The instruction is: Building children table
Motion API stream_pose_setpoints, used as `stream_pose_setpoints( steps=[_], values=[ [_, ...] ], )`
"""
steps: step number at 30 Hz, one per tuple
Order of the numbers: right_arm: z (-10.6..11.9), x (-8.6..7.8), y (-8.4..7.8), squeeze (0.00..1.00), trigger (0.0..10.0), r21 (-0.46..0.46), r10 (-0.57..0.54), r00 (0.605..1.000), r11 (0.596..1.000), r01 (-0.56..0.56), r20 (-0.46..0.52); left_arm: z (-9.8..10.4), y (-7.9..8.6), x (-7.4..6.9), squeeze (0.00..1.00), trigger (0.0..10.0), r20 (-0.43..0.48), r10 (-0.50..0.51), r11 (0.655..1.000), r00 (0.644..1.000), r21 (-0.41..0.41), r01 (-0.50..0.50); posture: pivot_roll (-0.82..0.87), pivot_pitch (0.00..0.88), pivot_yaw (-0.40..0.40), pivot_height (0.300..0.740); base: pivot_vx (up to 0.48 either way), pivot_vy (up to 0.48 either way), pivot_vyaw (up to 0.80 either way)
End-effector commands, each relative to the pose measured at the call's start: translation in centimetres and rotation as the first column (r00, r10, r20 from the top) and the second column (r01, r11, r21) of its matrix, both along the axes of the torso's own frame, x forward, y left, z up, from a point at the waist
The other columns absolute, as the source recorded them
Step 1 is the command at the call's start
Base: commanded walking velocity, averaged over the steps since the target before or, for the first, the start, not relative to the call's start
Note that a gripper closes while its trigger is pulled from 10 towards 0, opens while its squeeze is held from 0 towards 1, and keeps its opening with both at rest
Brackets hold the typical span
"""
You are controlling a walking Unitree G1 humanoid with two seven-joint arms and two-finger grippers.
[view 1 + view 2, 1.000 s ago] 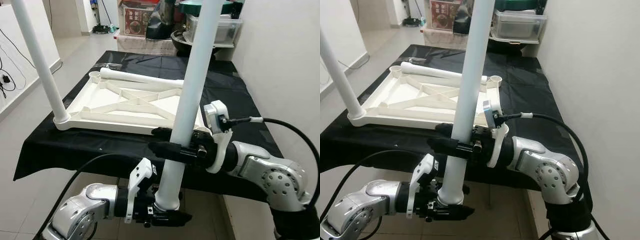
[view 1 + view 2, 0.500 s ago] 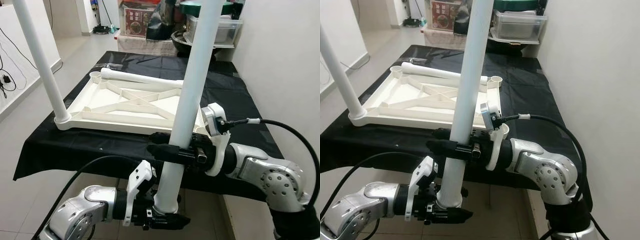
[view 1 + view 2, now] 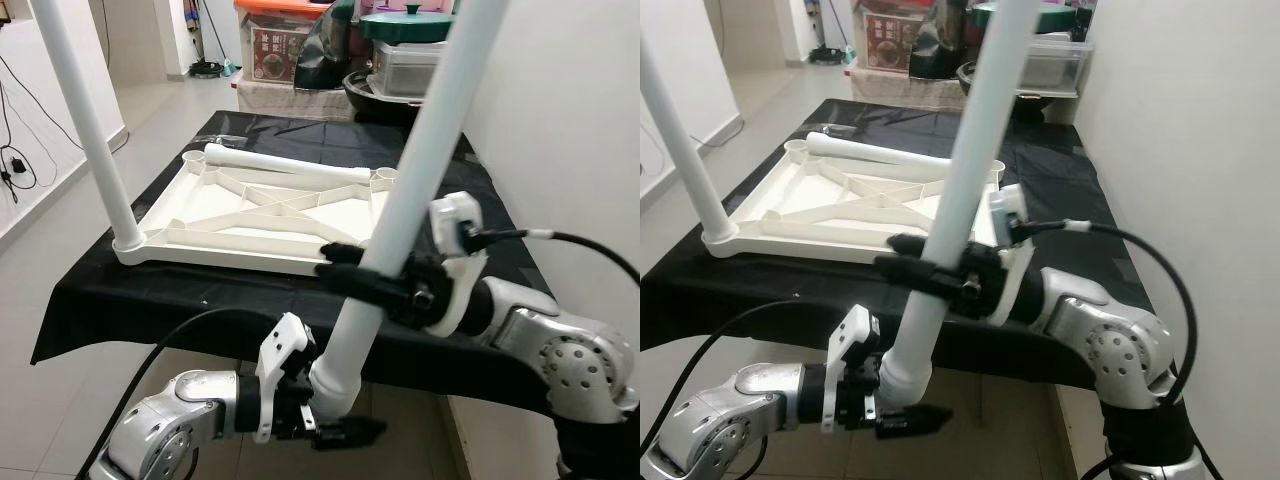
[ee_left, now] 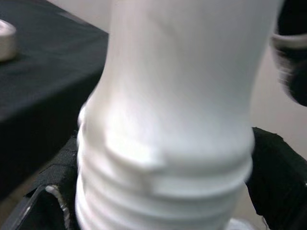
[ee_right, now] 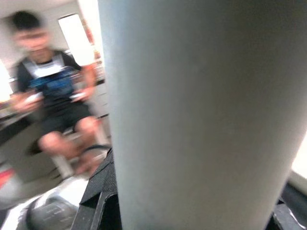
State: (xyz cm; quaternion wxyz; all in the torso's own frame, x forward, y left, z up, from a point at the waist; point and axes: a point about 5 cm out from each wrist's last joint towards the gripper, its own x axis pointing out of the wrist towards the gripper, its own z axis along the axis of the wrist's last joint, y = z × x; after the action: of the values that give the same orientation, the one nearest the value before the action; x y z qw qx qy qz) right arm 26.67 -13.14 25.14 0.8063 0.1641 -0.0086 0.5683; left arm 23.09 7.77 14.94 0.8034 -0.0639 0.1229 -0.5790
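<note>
Left gripper (image 3: 335, 425) lowest and nearest, fingers open around the threaded bottom end of the long white plastic table leg (image 3: 400, 215). Thread ridges show up close in the left wrist view, sitting between the fingers (image 4: 273, 167).

Right gripper (image 3: 345, 280) higher up the same leg, fingers closed around the shaft about midway along its visible length. The leg tilts, top end leaning toward the robot's right and running out of frame above. In the right wrist view the shaft (image 5: 192, 110) sits right between the fingers; behind it, blurred, a seated person (image 5: 53, 96) in a dark top.

Just beyond the right fingers: a worktop covered with black cloth (image 3: 120, 290). On it lies the white plastic children's tabletop (image 3: 260, 215), upside down, ribbed underside and diagonal braces up. One white leg (image 3: 85, 120) already stands upright in the near corner socket on the robot's left. Another white leg (image 3: 280, 163) lies flat across the far edge of the tabletop. Open round sockets show at the far corners.

Past the worktop: clear plastic storage box (image 3: 405, 75) with a green lid (image 3: 405, 25) on top, and a red printed carton (image 3: 275, 50). White wall on the robot's right.
</note>
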Motion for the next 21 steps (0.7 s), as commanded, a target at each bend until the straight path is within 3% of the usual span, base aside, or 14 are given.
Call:
stream_pose_setpoints(
  steps=[1,2,3,6,7,9,10,11,12,14,15,16,18,21],
  values=[
    [0.4,1.8,-2.6,0.00,0.0,0.002,-0.268,0.962,0.963,0.269,0.051,-0.2,0.1,0.4,0.00,10.0,0.015,0.067,0.998,0.998,-0.003,-0.067,0.07,0.000,-0.079,0.740,0.000,0.000,0.00],
    [0.4,1.8,-2.6,0.00,0.0,0.002,-0.268,0.962,0.963,0.269,0.051,-0.2,0.1,0.4,0.00,10.0,0.015,0.067,0.998,0.998,-0.003,-0.067,0.07,0.000,-0.079,0.740,0.000,0.000,0.00],
    [0.5,2.6,-3.5,0.00,0.0,0.007,-0.376,0.925,0.927,0.376,0.062,-0.1,0.2,0.7,0.00,10.0,0.031,0.112,0.994,0.993,-0.007,-0.112,0.07,0.000,-0.078,0.740,0.000,0.000,0.00],
    [0.6,4.6,-6.3,0.00,0.0,0.006,-0.699,0.708,0.712,0.702,0.094,0.5,0.2,1.6,0.00,10.0,0.085,0.239,0.971,0.967,-0.043,-0.236,0.07,0.000,-0.075,0.740,0.000,0.000,0.00],
    [0.6,4.9,-6.9,0.00,7.8,-0.004,-0.768,0.629,0.633,0.774,0.123,0.7,0.2,1.9,0.00,10.0,0.104,0.279,0.960,0.955,-0.054,-0.275,0.06,0.000,-0.072,0.740,0.000,0.000,0.00],
    [0.7,4.9,-7.4,0.00,7.8,-0.010,-0.818,0.553,0.559,0.829,0.157,0.9,0.2,2.2,0.00,10.0,0.122,0.317,0.948,0.941,-0.064,-0.311,0.06,0.000,-0.072,0.740,0.000,0.000,0.00],
    [0.8,4.7,-7.6,0.00,10.0,0.012,-0.849,0.500,0.510,0.860,0.172,1.1,0.3,2.9,0.00,10.0,0.127,0.391,0.920,0.912,-0.066,-0.385,0.06,0.000,-0.072,0.740,0.000,0.000,0.00],
    [0.8,4.7,-7.6,0.00,10.0,0.012,-0.849,0.500,0.510,0.860,0.172,1.1,0.3,2.9,0.00,10.0,0.127,0.391,0.920,0.912,-0.066,-0.385,0.06,0.000,-0.072,0.740,0.000,0.000,0.00],
    [0.6,4.4,-7.8,0.00,10.0,0.021,-0.898,0.406,0.415,0.909,0.171,1.5,0.4,3.5,0.00,10.0,0.140,0.470,0.883,0.872,-0.083,-0.463,0.07,0.000,-0.070,0.740,0.000,0.000,0.00],
    [0.6,4.4,-7.8,0.00,10.0,0.021,-0.898,0.406,0.415,0.909,0.171,1.5,0.4,3.5,0.00,10.0,0.140,0.470,0.883,0.872,-0.083,-0.463,0.07,0.000,-0.070,0.740,0.000,0.000,0.00],
    [0.4,4.2,-7.8,0.00,10.0,0.011,-0.912,0.350,0.360,0.933,0.212,1.6,0.2,3.5,0.00,10.0,0.150,0.487,0.874,0.861,-0.091,-0.478,0.07,0.000,-0.068,0.740,0.000,0.000,0.00],
    [0.4,4.2,-7.8,0.00,10.0,0.011,-0.912,0.350,0.360,0.933,0.212,1.6,0.2,3.5,0.00,10.0,0.150,0.487,0.874,0.861,-0.091,-0.478,0.07,0.000,-0.068,0.740,0.000,0.000,0.00],
    [-0.2,3.9,-7.7,0.00,10.0,0.012,-0.930,0.272,0.283,0.959,0.246,1.8,-0.1,3.6,0.00,10.0,0.151,0.506,0.862,0.849,-0.107,-0.495,0.07,0.000,-0.068,0.740,0.000,0.000,0.31],
    [-0.6,3.8,-7.5,0.00,10.0,0.024,-0.941,0.237,0.250,0.968,0.242,1.9,-0.1,3.9,0.00,10.0,0.168,0.525,0.851,0.834,-0.104,-0.515,0.07,0.000,-0.068,0.740,0.000,0.000,0.77]
  ],
)
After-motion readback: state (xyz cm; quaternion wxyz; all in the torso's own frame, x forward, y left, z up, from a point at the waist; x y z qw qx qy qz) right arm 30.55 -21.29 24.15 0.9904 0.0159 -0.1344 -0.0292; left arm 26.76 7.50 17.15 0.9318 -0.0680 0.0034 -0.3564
